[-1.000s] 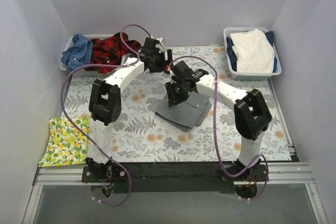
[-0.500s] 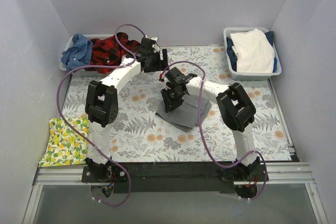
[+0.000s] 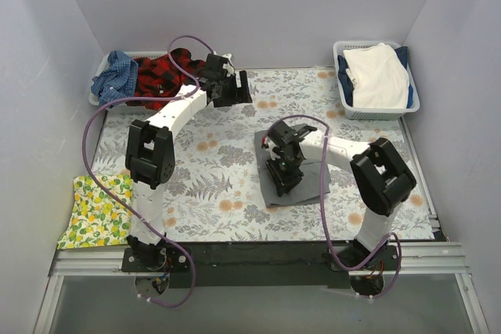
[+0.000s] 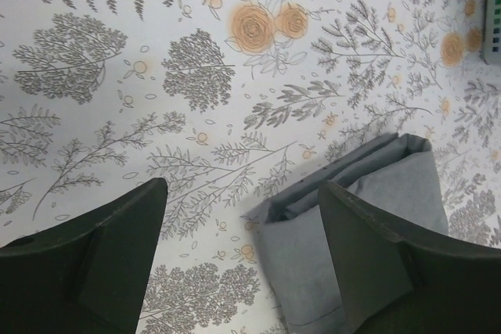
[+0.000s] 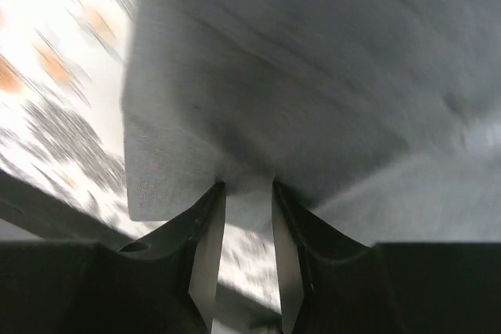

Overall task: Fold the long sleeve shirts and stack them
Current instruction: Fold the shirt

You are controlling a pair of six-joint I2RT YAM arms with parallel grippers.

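Between part-open right jaws: edge of folded grey shirt [image 5: 313, 76], flat on fern-print desk cover [image 4: 117, 52]. Under wide-spread left jaws, gripping nothing: cover, with shirt's corner beside one jaw. Just left of left jaws: red plaid shirt [image 3: 160, 72], heaped.

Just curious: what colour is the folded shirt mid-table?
The folded shirt is plain mid-grey, with no pattern. It shows best in the top external view.

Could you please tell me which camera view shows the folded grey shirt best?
The top external view: the folded mid-grey cloth shirt shows nearly whole, the right gripper over its middle. Left wrist shows one layered corner; right wrist, a blurred edge between its jaws.
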